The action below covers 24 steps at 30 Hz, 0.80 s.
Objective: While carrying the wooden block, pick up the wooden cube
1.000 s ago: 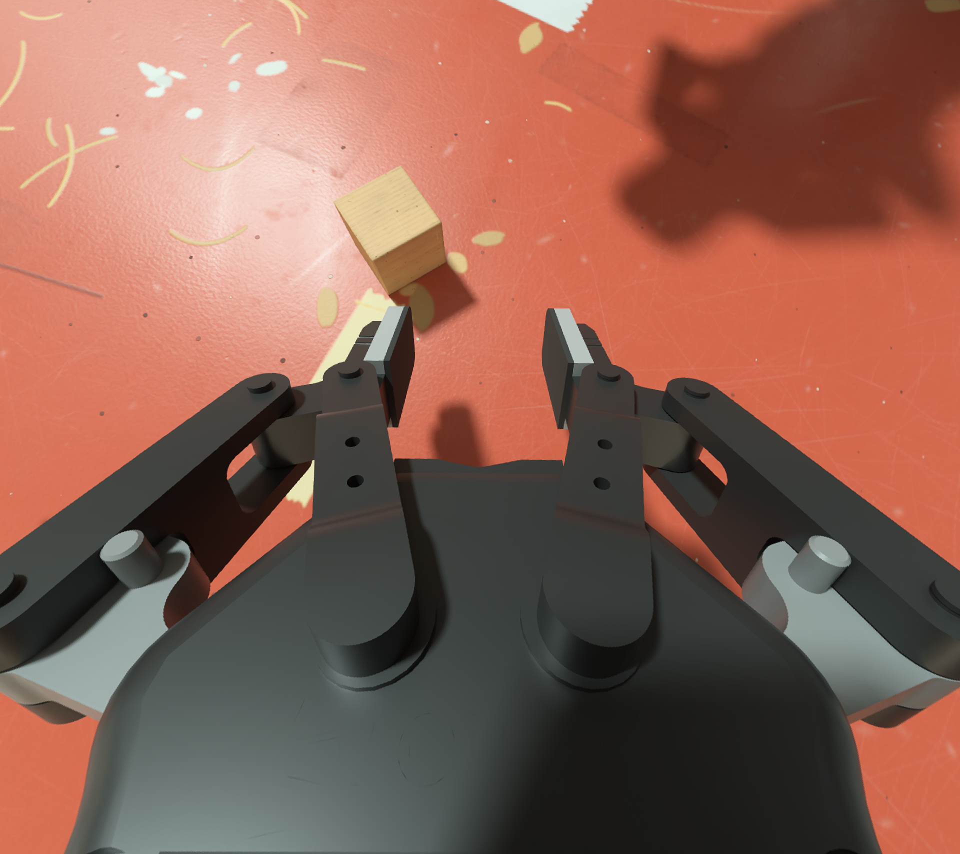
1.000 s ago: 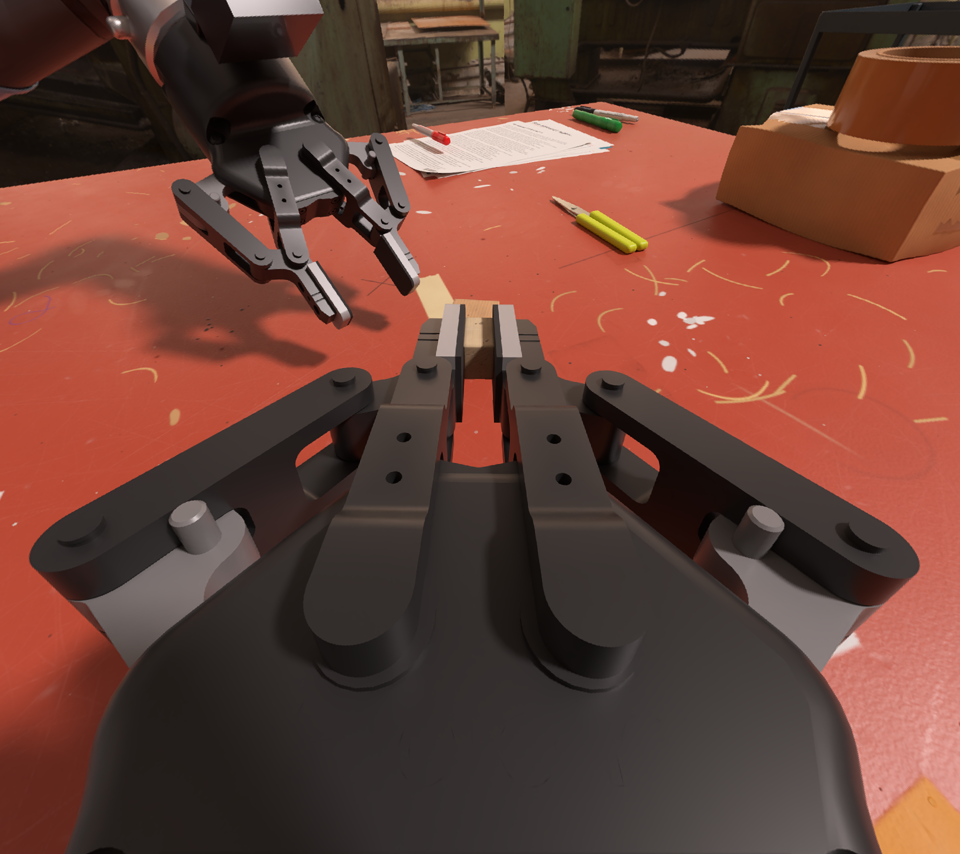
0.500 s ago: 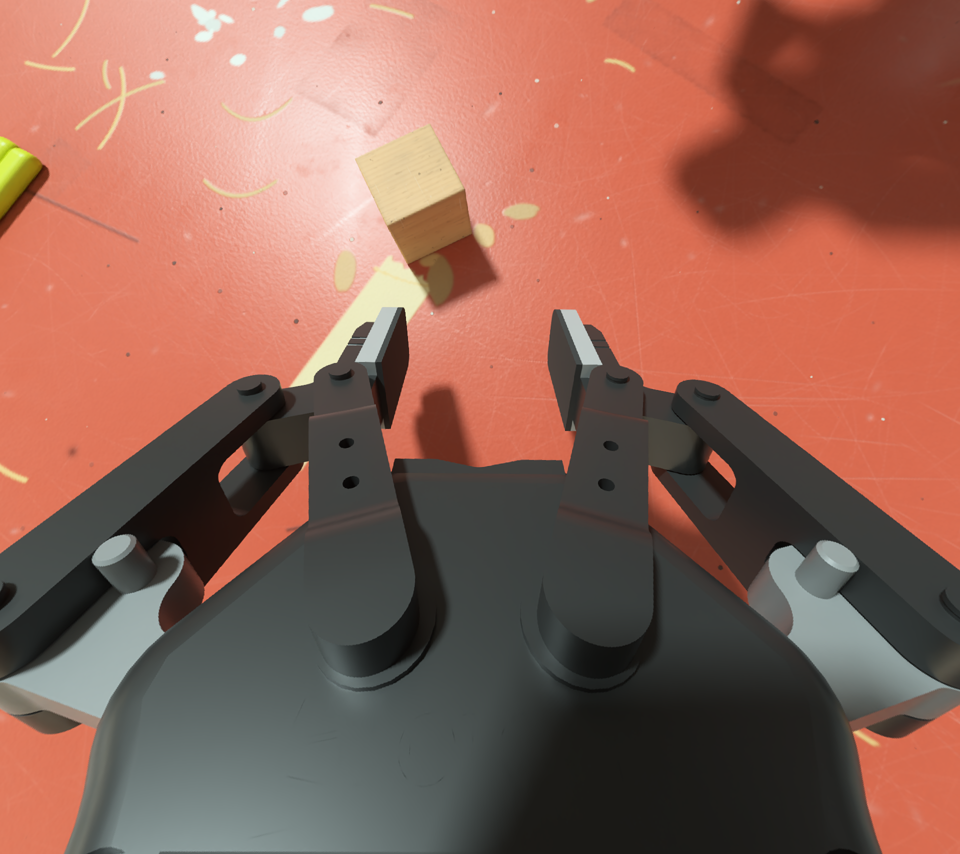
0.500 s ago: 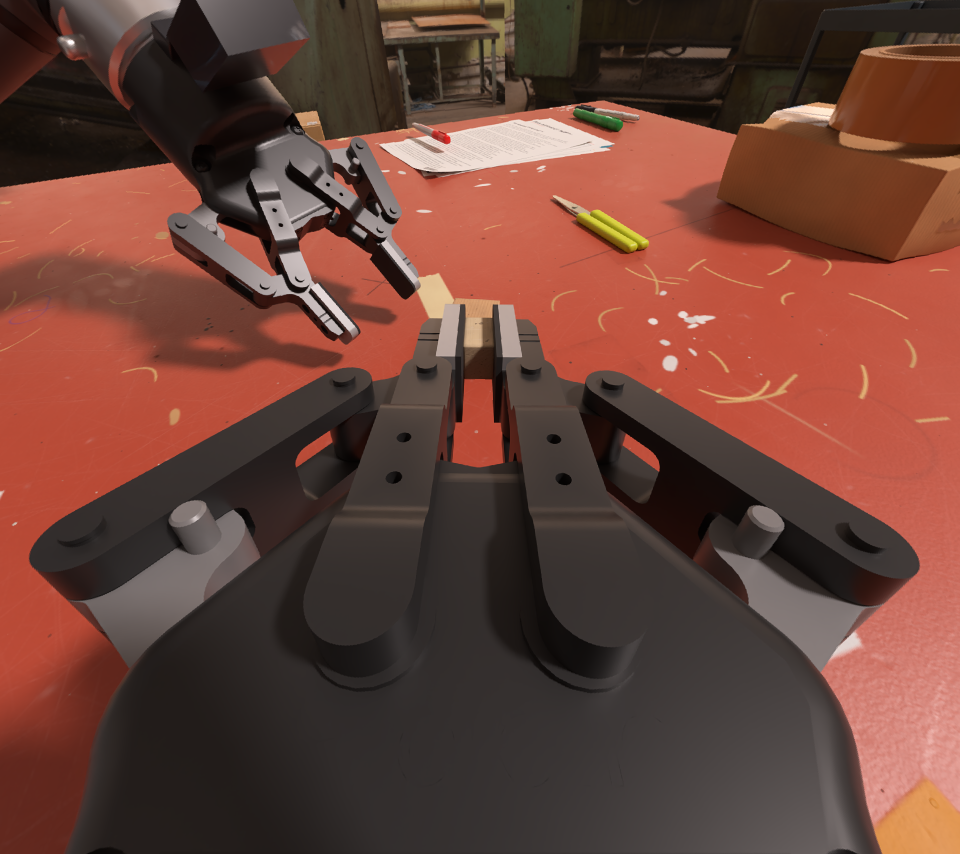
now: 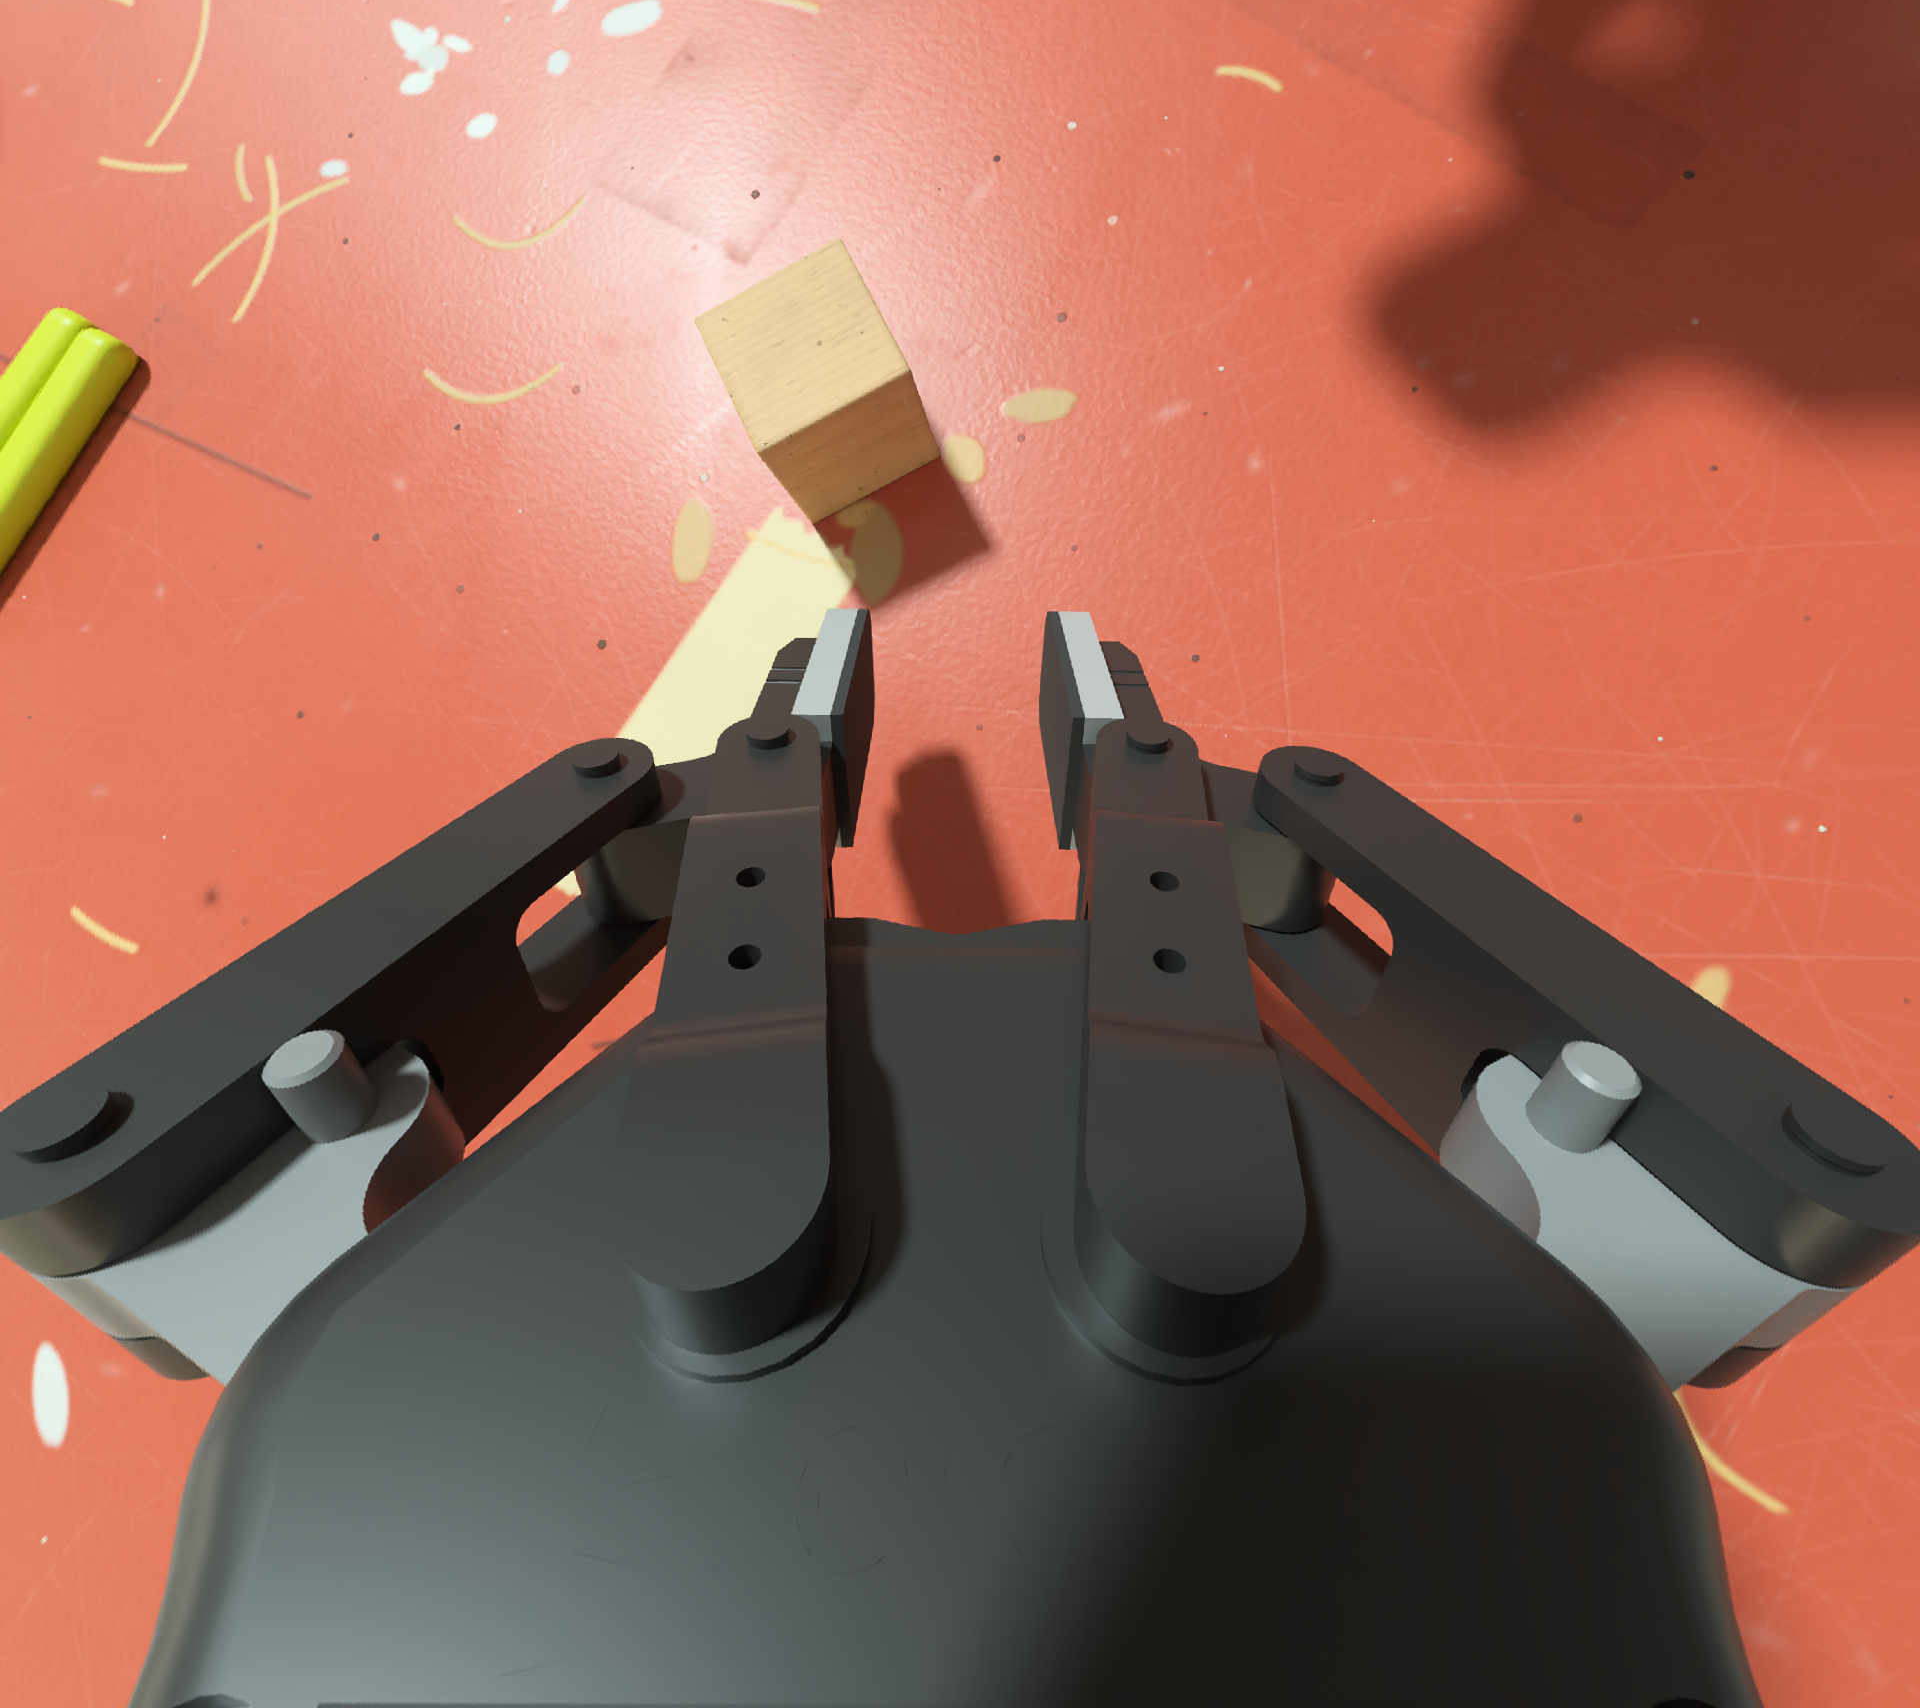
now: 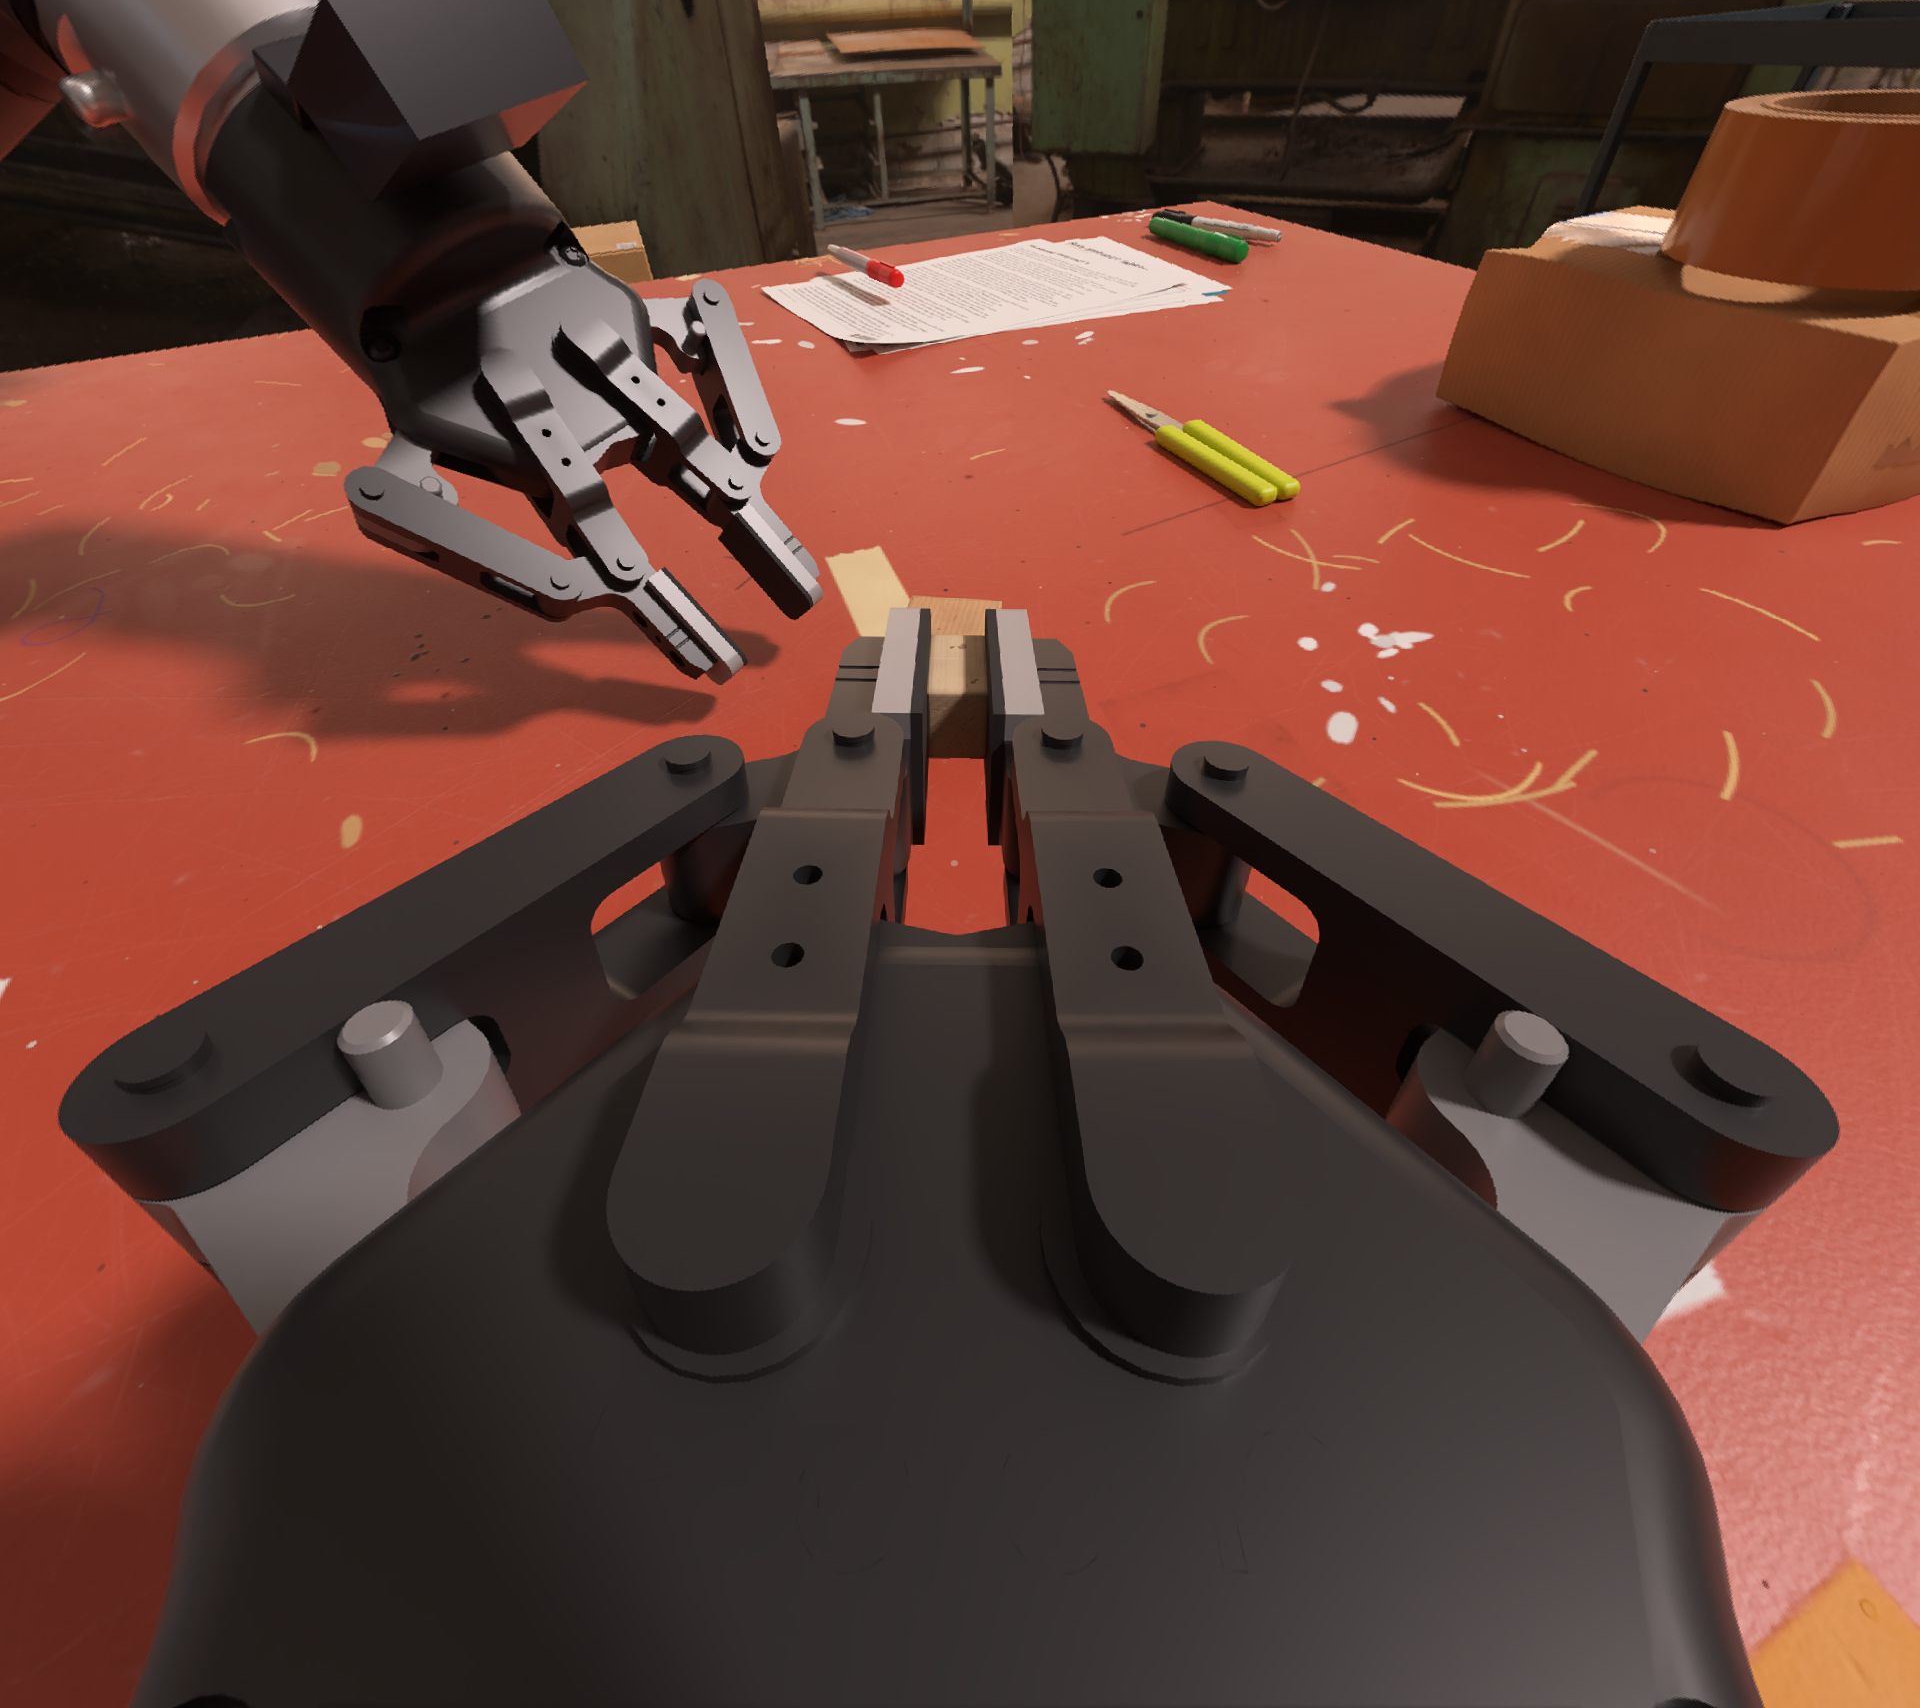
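Note:
The wooden cube sits on the red table, at the far end of a pale tape strip. My left gripper is open and empty. It hovers just short of the cube, which lies ahead and slightly left of the fingertips. It also shows in the right wrist view, angled down towards the table. My right gripper is shut on the wooden block, held between the pads above the table.
Yellow-handled pliers lie on the table and also show at the left edge of the left wrist view. Papers with red and green markers lie at the back. A cardboard box with a tape roll stands at the right.
My left gripper has moved over the table towards the cube and my right gripper, and its jaws have narrowed somewhat. The pliers came into its view. The right gripper has not moved.

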### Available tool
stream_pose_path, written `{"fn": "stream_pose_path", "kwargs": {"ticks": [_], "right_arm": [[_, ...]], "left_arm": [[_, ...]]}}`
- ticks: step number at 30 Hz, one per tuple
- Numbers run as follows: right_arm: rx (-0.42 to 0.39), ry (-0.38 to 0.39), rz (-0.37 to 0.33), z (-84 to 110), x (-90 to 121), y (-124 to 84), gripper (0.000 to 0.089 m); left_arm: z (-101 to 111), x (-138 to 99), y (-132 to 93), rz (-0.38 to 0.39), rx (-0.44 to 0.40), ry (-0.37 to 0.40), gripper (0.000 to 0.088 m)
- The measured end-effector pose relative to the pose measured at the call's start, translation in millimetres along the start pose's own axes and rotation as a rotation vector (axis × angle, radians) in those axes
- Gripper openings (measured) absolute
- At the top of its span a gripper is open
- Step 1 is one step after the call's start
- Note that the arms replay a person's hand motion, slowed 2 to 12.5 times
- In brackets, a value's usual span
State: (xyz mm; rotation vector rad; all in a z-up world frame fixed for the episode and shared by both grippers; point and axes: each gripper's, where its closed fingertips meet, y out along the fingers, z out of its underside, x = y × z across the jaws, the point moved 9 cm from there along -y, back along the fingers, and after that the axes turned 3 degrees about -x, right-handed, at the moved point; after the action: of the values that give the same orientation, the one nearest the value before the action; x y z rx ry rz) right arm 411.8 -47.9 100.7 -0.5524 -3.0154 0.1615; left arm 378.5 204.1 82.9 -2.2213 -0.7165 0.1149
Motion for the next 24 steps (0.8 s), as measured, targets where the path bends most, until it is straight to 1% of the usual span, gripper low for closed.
{"fn": "stream_pose_path", "kwargs": {"ticks": [6,14,18,22,23,24], "right_arm": [[-0.001,-0.003,-0.003,0.0,0.4,-0.2,0.0091],[0.002,-0.023,-0.016,-0.3,1.8,-1.7,0.0091],[0.002,-0.044,-0.026,-0.9,3.1,-3.9,0.0091],[-0.006,-0.063,-0.041,-2.3,4.9,-7.0,0.0091],[-0.008,-0.068,-0.045,-2.8,5.3,-7.9,0.0091],[-0.011,-0.073,-0.049,-3.3,5.7,-8.9,0.0091]], "left_arm": [[0.3,1.7,0.5,0.008,-0.009,-0.003,0.029],[-0.7,2.0,1.0,-0.008,-0.042,0.061,0.0284],[-5.7,2.2,1.2,-0.01,-0.085,0.085,0.0281],[-14.7,3.0,0.5,0.001,-0.149,0.108,0.0279],[-17.4,3.1,0.3,0.005,-0.166,0.118,0.0241],[-20.3,3.1,0.2,0.008,-0.185,0.131,0.0168]]}}
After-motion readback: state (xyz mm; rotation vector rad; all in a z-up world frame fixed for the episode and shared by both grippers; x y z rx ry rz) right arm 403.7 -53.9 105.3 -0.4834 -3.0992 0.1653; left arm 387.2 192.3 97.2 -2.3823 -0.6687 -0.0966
